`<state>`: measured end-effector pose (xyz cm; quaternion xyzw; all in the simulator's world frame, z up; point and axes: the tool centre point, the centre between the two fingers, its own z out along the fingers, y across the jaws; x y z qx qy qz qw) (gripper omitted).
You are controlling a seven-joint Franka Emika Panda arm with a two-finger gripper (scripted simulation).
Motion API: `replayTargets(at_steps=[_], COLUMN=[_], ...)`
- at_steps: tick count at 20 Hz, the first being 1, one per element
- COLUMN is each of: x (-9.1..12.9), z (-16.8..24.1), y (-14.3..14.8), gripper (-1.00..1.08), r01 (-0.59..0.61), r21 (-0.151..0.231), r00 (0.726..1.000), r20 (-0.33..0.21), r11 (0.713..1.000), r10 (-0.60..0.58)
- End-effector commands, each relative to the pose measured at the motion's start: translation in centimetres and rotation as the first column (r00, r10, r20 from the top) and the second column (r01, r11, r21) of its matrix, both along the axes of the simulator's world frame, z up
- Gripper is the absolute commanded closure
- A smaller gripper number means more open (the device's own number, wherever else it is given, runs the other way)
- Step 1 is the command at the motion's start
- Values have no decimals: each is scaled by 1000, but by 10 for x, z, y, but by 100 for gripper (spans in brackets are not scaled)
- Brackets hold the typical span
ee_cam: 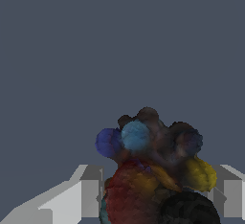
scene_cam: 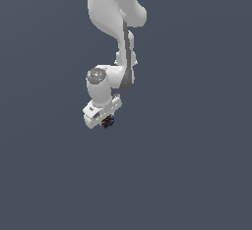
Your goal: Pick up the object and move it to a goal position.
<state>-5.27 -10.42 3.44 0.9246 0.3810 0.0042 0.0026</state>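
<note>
The object (scene_cam: 108,122) is a tiny dark lumpy item with red, yellow and blue specks, just under the white gripper (scene_cam: 105,121) in the exterior view. In the wrist view the object (ee_cam: 153,170) fills the space between the two grey fingers (ee_cam: 91,192), which sit close on either side of it. The gripper is shut on the object. The white arm (scene_cam: 110,37) comes down from the top of the exterior view. The fingertips are hidden behind the hand in the exterior view.
A plain dark grey-blue surface (scene_cam: 197,175) fills the background in both views. No other object, edge or marker shows.
</note>
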Motion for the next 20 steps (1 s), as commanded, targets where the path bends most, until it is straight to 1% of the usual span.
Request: replayTargets(at_steps=[1,5,10,20], x=[0,4,15,55], z=[0,4,16,52], y=[0,-5,-21,-72], gripper=[108,108,108,108], r01=[0,0,0,1], r21=[0,0,0,2], r00=[1000,1000,1000,1000], r20=[0,0,-1,-6], r11=[1000,1000,1000,1000], r10=[0,0,0,-1])
